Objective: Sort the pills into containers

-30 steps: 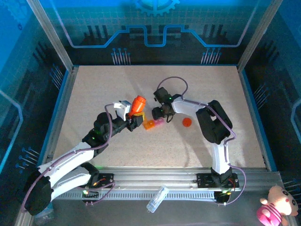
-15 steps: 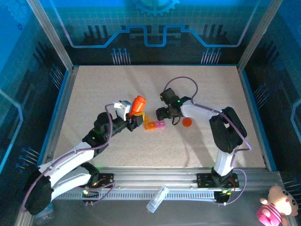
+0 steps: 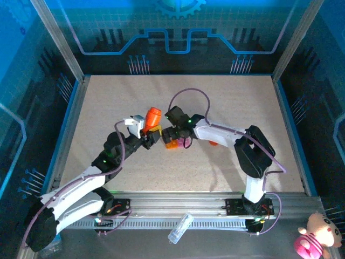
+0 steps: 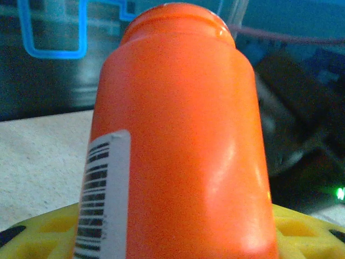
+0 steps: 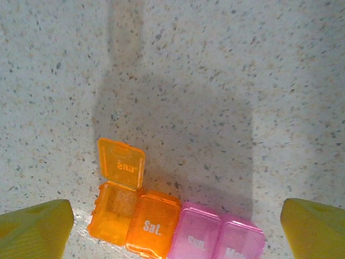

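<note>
Seemingly pre-pour: left gripper (image 3: pixel 151 131) clamps orange cylindrical plastic bottle (image 4: pixel 178 140) beside translucent orange-pink compartment strip (image 5: pixel 161 224); right gripper (image 3: pixel 173 131) wide, empty above it; next, draw bottle left.

2 orange compts (image 5: pixel 152 224), 2 pink compts (image 5: pixel 197 237), 1 orange bottle (image 4: pixel 178 135), 1 plush toy (image 3: pixel 315 237).

From high above the near edge we look down and forward over the whole table (image 3: pixel 108 102). From the left wrist we look nearly level toward the far side, pressed close to the bottle (image 4: pixel 178 135). From the right wrist we look straight down, close over the containers (image 5: pixel 172 224). Our overhead view shares both with the wrists.
</note>
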`<control>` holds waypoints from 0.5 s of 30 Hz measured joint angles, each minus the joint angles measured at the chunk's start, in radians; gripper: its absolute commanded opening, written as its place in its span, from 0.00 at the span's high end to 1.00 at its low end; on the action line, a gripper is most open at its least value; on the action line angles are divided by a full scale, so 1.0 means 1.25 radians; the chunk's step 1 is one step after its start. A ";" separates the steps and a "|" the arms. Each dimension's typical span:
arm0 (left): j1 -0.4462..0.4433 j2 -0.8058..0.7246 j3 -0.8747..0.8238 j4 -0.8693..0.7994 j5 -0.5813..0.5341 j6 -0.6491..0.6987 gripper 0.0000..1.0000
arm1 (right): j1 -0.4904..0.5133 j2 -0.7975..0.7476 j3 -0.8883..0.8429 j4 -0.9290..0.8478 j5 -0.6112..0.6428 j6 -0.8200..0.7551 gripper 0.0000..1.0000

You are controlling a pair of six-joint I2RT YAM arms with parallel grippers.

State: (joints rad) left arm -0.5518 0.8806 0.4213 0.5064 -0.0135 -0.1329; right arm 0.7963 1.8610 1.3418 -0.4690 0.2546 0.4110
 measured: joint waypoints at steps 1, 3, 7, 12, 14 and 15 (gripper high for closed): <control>0.001 -0.011 0.000 0.001 -0.014 0.000 1.00 | 0.005 0.007 0.001 -0.003 0.001 0.000 0.01; 0.003 -0.031 0.000 0.001 -0.041 0.001 1.00 | 0.012 0.020 0.007 -0.011 0.007 0.000 0.01; 0.016 -0.053 0.000 0.000 -0.087 0.002 1.00 | 0.026 0.043 0.023 -0.017 0.025 0.000 0.00; 0.027 -0.061 -0.004 0.000 -0.113 0.002 1.00 | 0.042 0.064 0.042 -0.027 0.048 0.000 0.00; 0.030 -0.061 -0.004 0.000 -0.118 0.002 1.00 | 0.047 0.072 0.046 -0.029 0.052 0.000 0.00; 0.031 -0.061 -0.004 0.000 -0.119 0.002 1.00 | 0.049 0.076 0.047 -0.029 0.054 0.000 0.00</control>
State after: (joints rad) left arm -0.5125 0.8040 0.4160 0.5064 -0.1619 -0.1299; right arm 0.8577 1.9556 1.4002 -0.5056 0.3225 0.4110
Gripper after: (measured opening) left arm 0.539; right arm 0.999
